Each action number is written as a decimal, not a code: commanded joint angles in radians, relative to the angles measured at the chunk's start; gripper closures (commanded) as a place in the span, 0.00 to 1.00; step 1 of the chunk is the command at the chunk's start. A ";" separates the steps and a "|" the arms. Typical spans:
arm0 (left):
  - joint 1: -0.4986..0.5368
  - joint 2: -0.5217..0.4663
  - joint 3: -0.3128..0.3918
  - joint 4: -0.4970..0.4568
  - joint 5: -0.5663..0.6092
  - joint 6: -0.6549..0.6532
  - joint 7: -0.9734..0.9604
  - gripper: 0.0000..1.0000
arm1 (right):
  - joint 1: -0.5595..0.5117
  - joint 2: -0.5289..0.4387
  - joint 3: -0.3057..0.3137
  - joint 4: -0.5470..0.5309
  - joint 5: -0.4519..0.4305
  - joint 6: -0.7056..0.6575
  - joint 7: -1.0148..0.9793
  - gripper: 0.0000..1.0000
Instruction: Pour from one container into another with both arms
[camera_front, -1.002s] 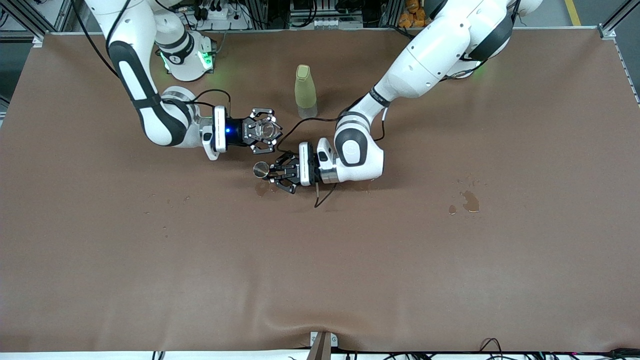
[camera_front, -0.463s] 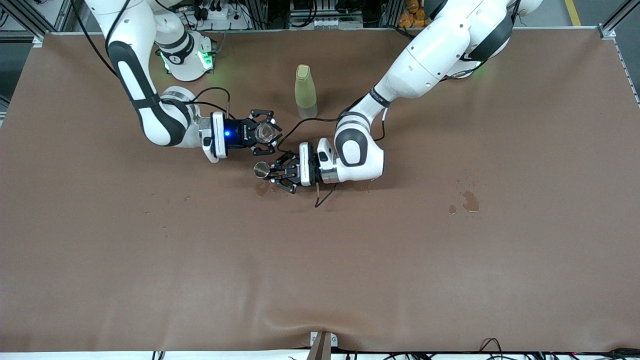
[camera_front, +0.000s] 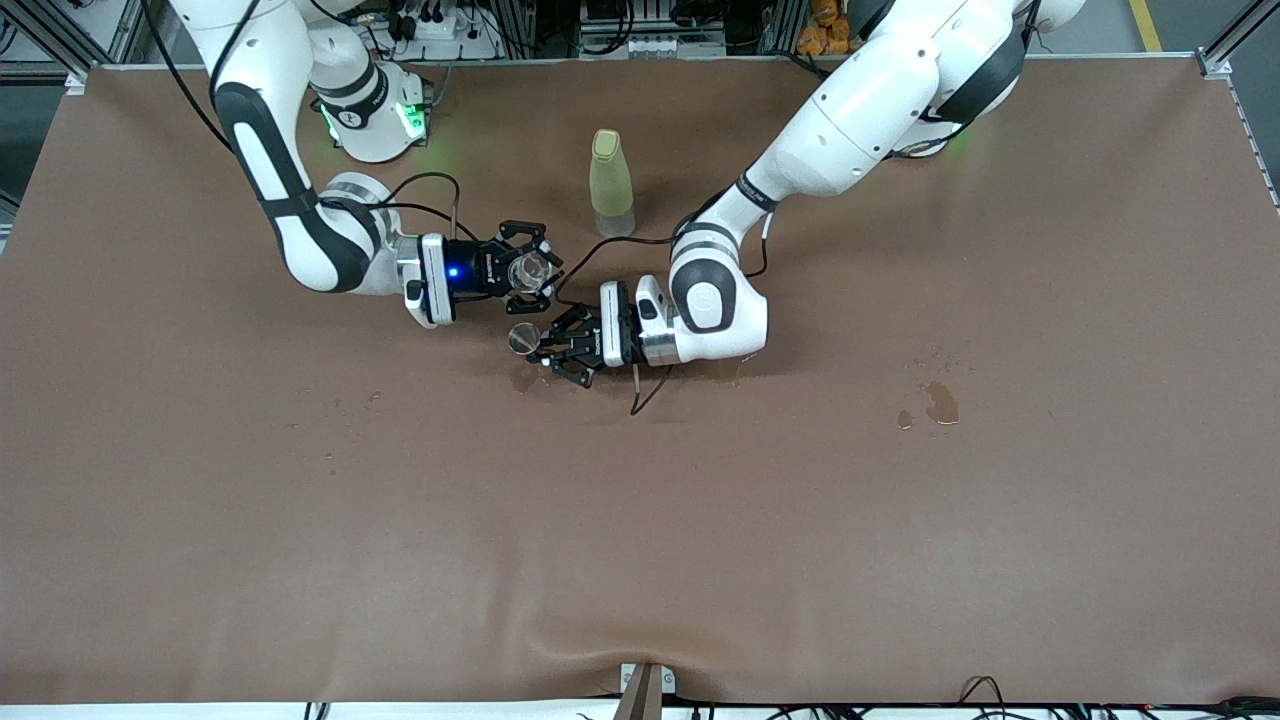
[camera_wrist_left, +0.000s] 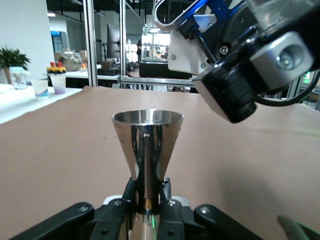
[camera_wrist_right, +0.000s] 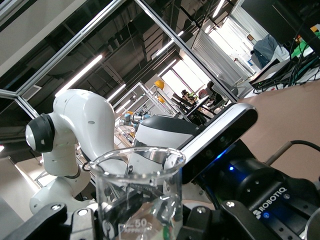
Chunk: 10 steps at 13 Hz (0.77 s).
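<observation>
We see the bottle (camera_front: 611, 183) standing on the table (camera_front: 900, 520), toward the robots' bases. From it, the glass cup (camera_front: 528, 270) is at about seven o'clock in the right gripper (camera_front: 531, 271), and the stemmed cup (camera_front: 522, 339) at about seven o'clock too, lower, in the left gripper (camera_front: 545, 347), above a wet spot (camera_front: 524, 379).
</observation>
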 joint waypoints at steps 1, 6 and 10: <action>-0.004 0.004 -0.002 0.009 -0.046 0.004 0.059 1.00 | -0.012 -0.027 0.011 -0.022 0.025 -0.002 0.051 1.00; -0.002 0.006 -0.002 0.007 -0.104 -0.008 0.133 1.00 | -0.012 -0.027 0.011 -0.022 0.025 -0.007 0.125 1.00; -0.004 0.007 -0.002 0.007 -0.131 -0.016 0.166 1.00 | -0.012 -0.029 0.011 -0.022 0.025 -0.007 0.174 1.00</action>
